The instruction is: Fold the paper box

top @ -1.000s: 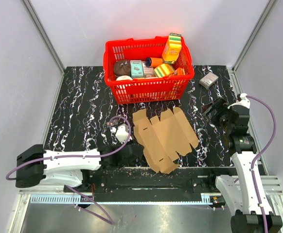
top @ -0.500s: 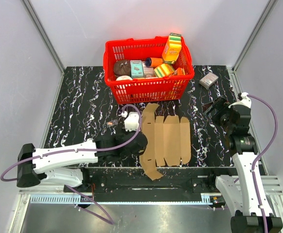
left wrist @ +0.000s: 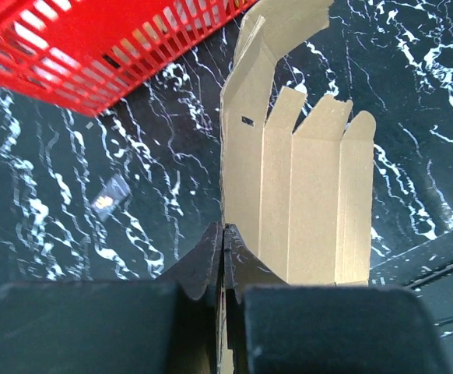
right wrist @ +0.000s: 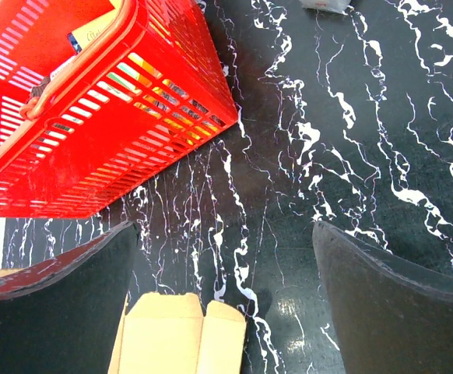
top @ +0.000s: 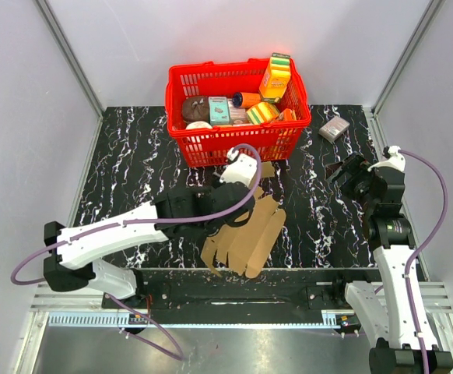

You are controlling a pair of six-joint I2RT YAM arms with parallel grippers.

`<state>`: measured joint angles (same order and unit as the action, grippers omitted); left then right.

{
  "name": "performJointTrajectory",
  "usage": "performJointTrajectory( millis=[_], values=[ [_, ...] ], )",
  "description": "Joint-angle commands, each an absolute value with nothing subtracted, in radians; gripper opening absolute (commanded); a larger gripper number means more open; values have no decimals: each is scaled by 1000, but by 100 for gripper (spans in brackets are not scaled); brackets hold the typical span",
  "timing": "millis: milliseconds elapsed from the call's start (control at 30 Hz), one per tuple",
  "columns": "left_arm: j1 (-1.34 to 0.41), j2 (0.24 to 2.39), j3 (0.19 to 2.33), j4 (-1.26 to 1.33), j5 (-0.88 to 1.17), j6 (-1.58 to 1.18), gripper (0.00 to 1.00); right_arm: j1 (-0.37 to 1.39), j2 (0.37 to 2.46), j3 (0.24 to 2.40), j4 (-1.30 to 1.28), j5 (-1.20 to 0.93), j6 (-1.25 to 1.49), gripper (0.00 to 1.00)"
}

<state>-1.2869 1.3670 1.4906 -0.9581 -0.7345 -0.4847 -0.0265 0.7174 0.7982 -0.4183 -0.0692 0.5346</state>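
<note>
Gripping was applied by the left gripper [left wrist: 223, 238] to the paper box [left wrist: 304, 202], the jaws being shut on the outer edge of one side panel. The sheet was seen unfolded, with its long panels side by side and its end flaps pointing away from the jaws toward the red basket [top: 234, 144]. The pinched panel was raised along its crease relative to the others, which was judged to be the reason for the edge grip: a hold at the margin allowed one panel to be turned over the rest. From above, the box was located just in front of the basket and under the left wrist, its near end close to the front edge; how much of it rested on the surface could not be determined.

The right gripper [right wrist: 225, 234] was held with its jaws fully spread and nothing between them, over the table [top: 133, 179] to the right of the box and apart from it. Two flap ends of the box were visible at the lower border of the right wrist view. This posture was judged a standby, from which the free side of the sheet could be caught
</note>
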Motion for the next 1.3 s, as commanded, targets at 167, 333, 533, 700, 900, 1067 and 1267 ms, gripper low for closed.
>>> performJointTrajectory(
  millis=[167, 333, 533, 700, 900, 1067, 1267],
  values=[
    [-1284, 1440, 1677, -1058, -733, -147, 0, -26, 698, 839, -425, -54, 523, 100],
    [-1285, 1401, 1726, -1060, -638, -25, 0, -26, 698, 845, -425, -41, 520, 100],
    [-1284, 1341, 1804, -1083, -477, 93, 0, -26, 716, 850, -423, -46, 523, 100],
    [-1285, 1344, 1881, -1190, -385, 156, 0, -26, 713, 848, -423, -46, 522, 100],
    [-1285, 1381, 1970, -1308, -191, 155, 0, -26, 716, 848, -425, -43, 522, 100],
    [-1292, 1367, 2029, -1321, -7, 138, 0, -26, 726, 850, -420, -46, 523, 100],
    [-1295, 1321, 2042, -1299, 188, 114, 0, -26, 730, 841, -414, -46, 525, 100]
  ],
)
